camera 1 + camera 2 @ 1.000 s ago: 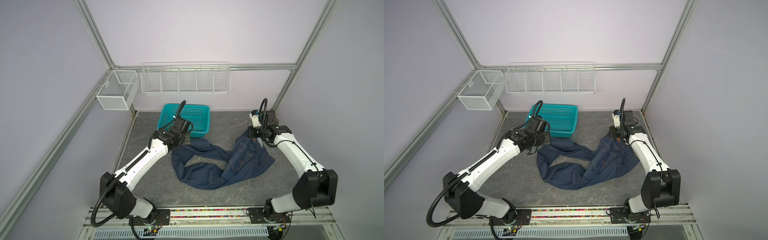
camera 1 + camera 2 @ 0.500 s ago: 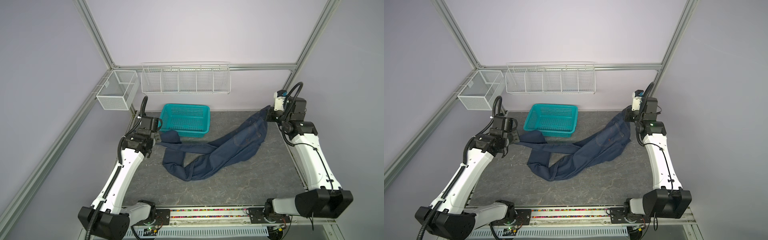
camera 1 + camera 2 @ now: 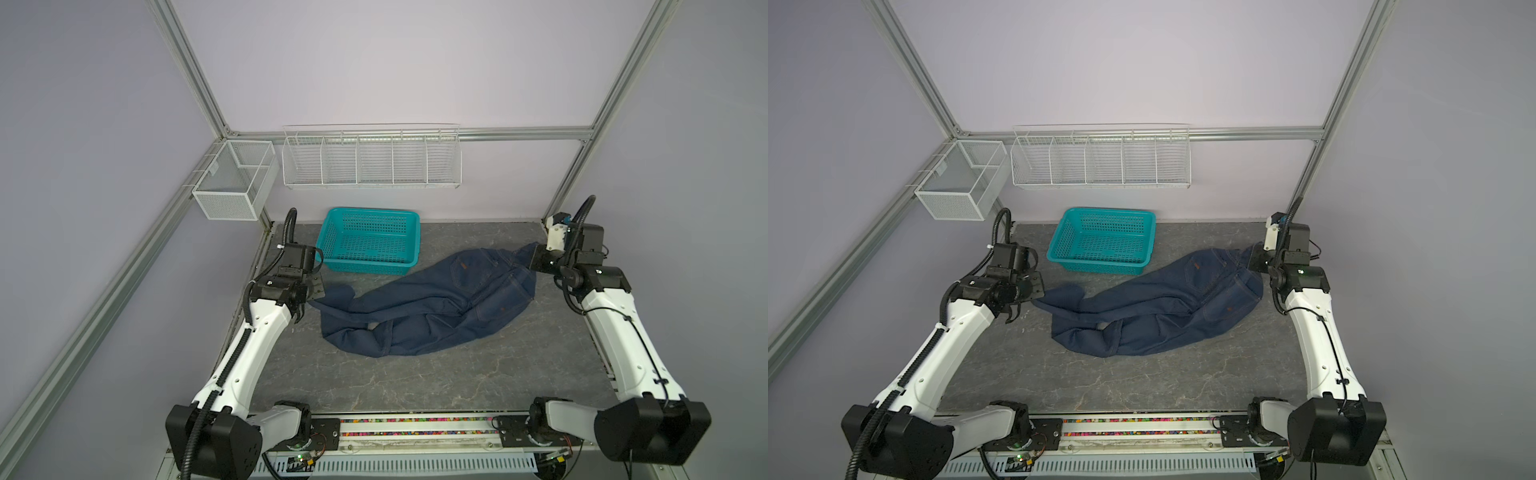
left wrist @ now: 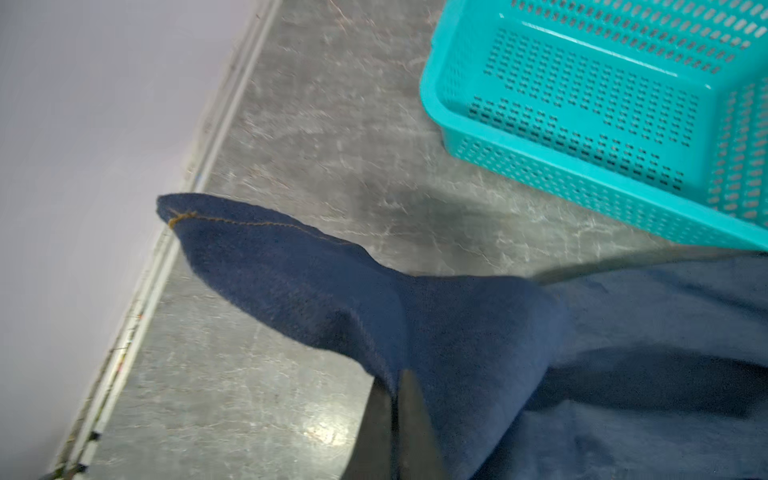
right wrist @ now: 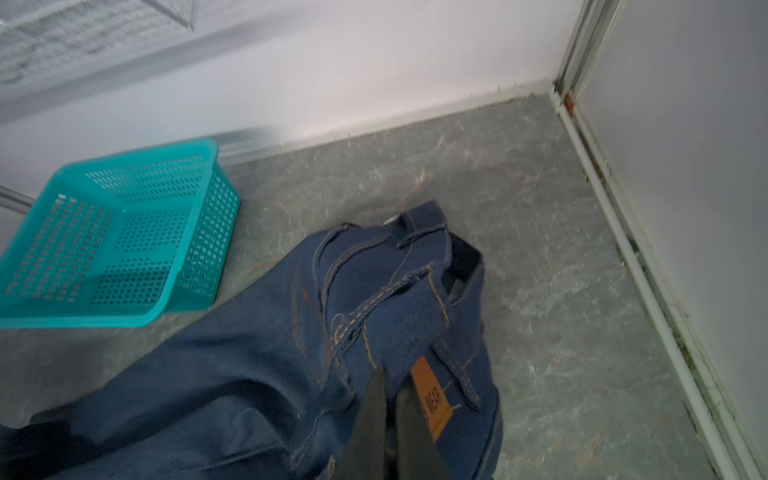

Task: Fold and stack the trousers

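Since both ends are pinched, this reads as a stretch-out before the 1st fold, not a fold yet.

- trousers (image 3: pixel 428 307): on the worktop (image 3: pixel 415 386), in front of the teal basket (image 3: pixel 370 245), running diagonally from the left side toward the right rear corner. They are near the basket's front corner; I can't tell whether they touch it. Nothing is in the basket.
- left arm (image 3: pixel 257 332): jaws are closed tight on 1 leg end. The wrist view shows the hem stitching (image 4: pixel 232 222) poking out past the pinch, clear of the worktop. Holding right at the hem gives the full leg length to pull on.
- right arm (image 3: pixel 598 316): jaws are clamped on the waistband just beside the tan patch (image 5: pixel 430 397), with a belt loop (image 5: pixel 419 232) beyond. The waistband is the stiffest, thickest spot, so it makes a sensible anchor for the opposite pull.

My read:
- The 2 grips at opposite ends put tension along the garment to take out slack.
- Only 1 leg is held. The 2nd leg (image 3: pixel 374 336) lies bunched along the front edge with a bit of grey worktop showing through a gap, so the legs aren't aligned.
- Task is early: 0 folds done, no stack.
- Risks: the hem pinch is thin and could slip under load, and the right arm is close to the corner frame, so there is little room left to pull that way.
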Available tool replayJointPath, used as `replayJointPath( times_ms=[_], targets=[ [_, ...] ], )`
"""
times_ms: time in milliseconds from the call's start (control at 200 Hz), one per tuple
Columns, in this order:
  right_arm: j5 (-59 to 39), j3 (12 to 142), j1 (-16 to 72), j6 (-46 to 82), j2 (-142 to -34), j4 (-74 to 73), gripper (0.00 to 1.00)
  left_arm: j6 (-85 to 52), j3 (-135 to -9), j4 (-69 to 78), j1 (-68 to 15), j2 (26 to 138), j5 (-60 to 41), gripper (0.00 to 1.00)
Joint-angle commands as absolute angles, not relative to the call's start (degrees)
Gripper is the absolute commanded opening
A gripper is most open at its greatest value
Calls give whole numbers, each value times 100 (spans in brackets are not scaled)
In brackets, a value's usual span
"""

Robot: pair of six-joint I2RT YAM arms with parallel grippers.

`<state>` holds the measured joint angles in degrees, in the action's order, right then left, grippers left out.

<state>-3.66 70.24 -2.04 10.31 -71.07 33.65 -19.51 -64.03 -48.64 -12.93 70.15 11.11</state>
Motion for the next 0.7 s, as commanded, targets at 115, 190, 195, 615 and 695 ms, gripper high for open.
replayJointPath(
  times_ms=[115, 190, 195, 615, 695],
  targets=[
    [-206, 6847, 11, 1133, -7285, 3203, 7, -2269, -6050, -4111, -1781, 7468, 261, 1],
    [-190, 6713, 9, 1133, -7490, 3088, 7, -2387, -6019, -4108, -1817, 7562, 237, 2],
    [-187, 6705, 9, 1133, -7507, 3086, 6, -2389, -6024, -4115, -1818, 7574, 233, 2],
    [1097, 5073, 2, 1998, -6656, 4275, 13, -2546, -6152, -4844, -1840, 7240, 1264, 0],
    [1456, 4745, -65, 1994, -6272, 4359, 40, -2480, -6089, -4973, -1788, 7130, 1658, 0]
  ],
)
